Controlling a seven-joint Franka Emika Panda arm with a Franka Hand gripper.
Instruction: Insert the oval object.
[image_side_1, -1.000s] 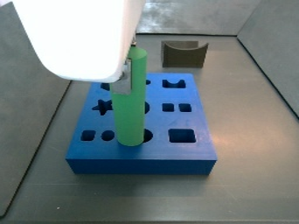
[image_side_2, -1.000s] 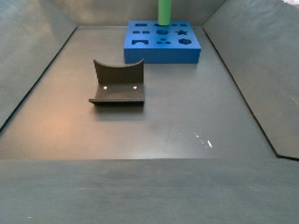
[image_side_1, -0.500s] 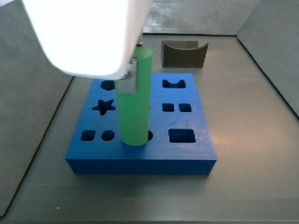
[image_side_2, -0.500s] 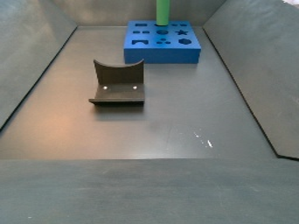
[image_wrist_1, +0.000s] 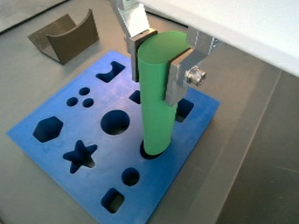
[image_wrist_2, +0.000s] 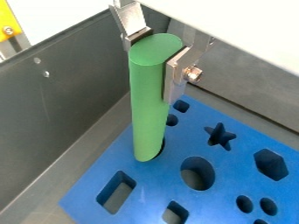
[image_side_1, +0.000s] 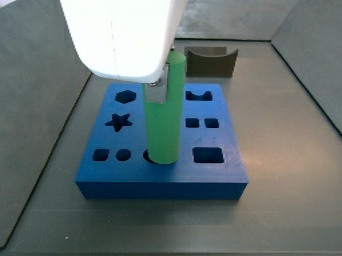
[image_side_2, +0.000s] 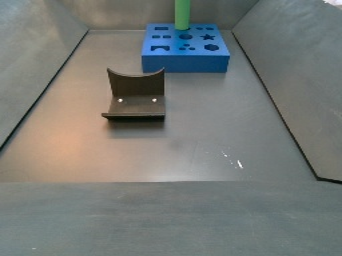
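I see the dark curved block (image_side_1: 210, 61) at upper right, clear of the blue block (image_side_1: 163, 175); my tool (image_wrist_1: 163, 59) grips the upright green peg (image_wrist_1: 160, 96), clamped on its top.

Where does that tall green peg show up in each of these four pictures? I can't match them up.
Wrist view: the green peg stands mid-picture, gripped near its top by the pincer, its foot just above the blue block.
Wrist view: the peg rises mid-picture.
Side view: the peg stands upright at centre, under the white arm.
Side view: only a short stretch of it shows at the top edge.
Shared landmark: the blue block.
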